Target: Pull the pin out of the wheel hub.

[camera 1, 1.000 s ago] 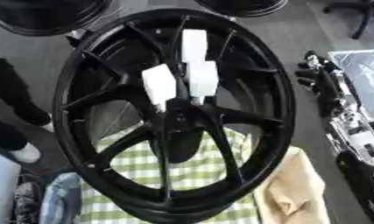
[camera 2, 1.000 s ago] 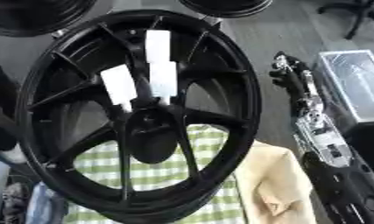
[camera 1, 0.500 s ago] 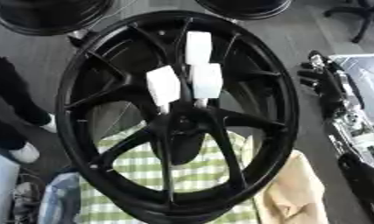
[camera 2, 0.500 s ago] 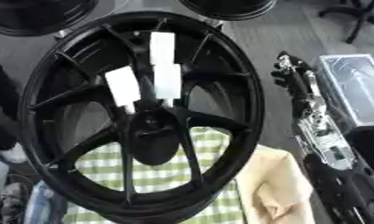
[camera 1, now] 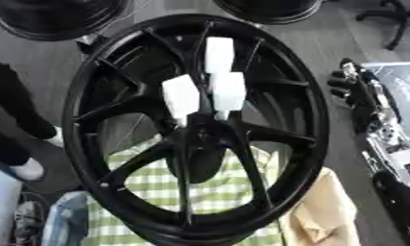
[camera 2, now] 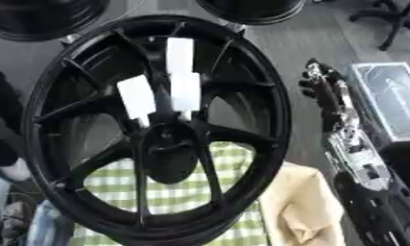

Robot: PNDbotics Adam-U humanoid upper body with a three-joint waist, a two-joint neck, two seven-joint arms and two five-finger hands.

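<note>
Locating the pin: three white blocks stand out of the black wheel [camera 1: 90, 158] close to the wheel hub [camera 1: 199, 137]. One [camera 1: 181, 96] is just up-left of the hub, one [camera 1: 228, 91] just up-right of it, and a third [camera 1: 219, 54] lies farther up along a spoke. I take these for pins, though which one the task means cannot be told.
Pin seating: the two nearest the hub seem to be set into it by their lower ends; how deep is hidden.
Right hand: the right hand [camera 2: 319, 86] hangs well to the right of the hub, outside the rim, touching nothing. It is fairly wide open.
Left hand: it shows in neither view.
Under the wheel: a green checked cloth [camera 1: 208, 192] shows through the spokes below the hub, with a tan cloth [camera 1: 325, 211] down-right of it.
Reach: the hand should come over the rim and down to a block between the spokes, not across them.
Grasp: take the block by its two broad faces, low and near the hub.
Pull: draw straight along the block's own length; a sideways tug may jam it or rock the wheel.
</note>
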